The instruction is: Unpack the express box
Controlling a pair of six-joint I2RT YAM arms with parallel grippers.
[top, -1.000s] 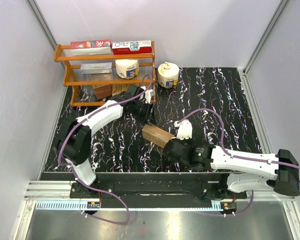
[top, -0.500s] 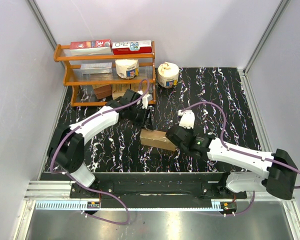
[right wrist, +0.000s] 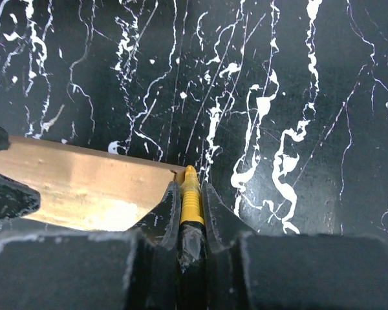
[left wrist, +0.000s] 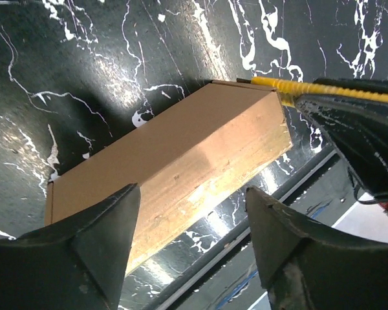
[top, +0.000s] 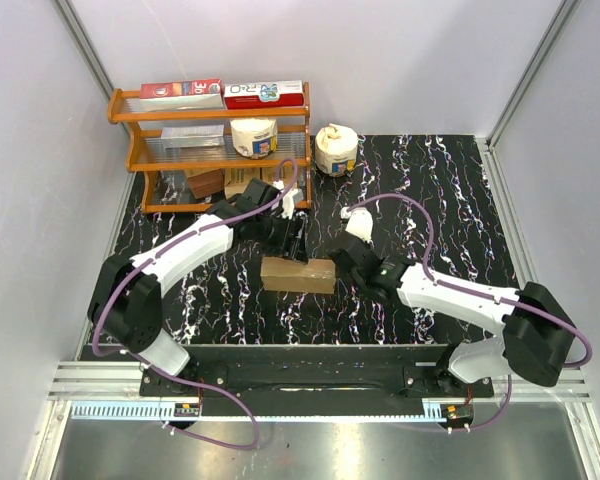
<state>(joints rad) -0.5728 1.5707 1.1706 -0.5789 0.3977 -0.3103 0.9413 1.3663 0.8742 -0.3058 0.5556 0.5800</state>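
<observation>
The express box [top: 298, 274], a plain brown oblong carton, lies flat on the black marbled table, closed. It fills the left wrist view [left wrist: 181, 161] and shows at the left of the right wrist view [right wrist: 77, 187]. My left gripper [top: 293, 240] is open and empty, just behind and above the box, with its fingers [left wrist: 110, 232] spread over the box's long side. My right gripper [top: 347, 262] is shut on a yellow ribbed tool [right wrist: 190, 194]. The tool's tip touches the box's right end corner, and it also shows in the left wrist view [left wrist: 310, 87].
An orange wire rack [top: 130, 150] stands at the back left with red-and-white cartons [top: 225, 92], a tape roll [top: 252, 137] and small brown boxes [top: 208, 182]. Another roll [top: 335, 150] sits beside the rack. Grey walls close in the table on three sides.
The box has shifted left and turned from slanted to lying level. My right gripper has moved back and up to the box's right end. My left gripper has come down closer to the box.
</observation>
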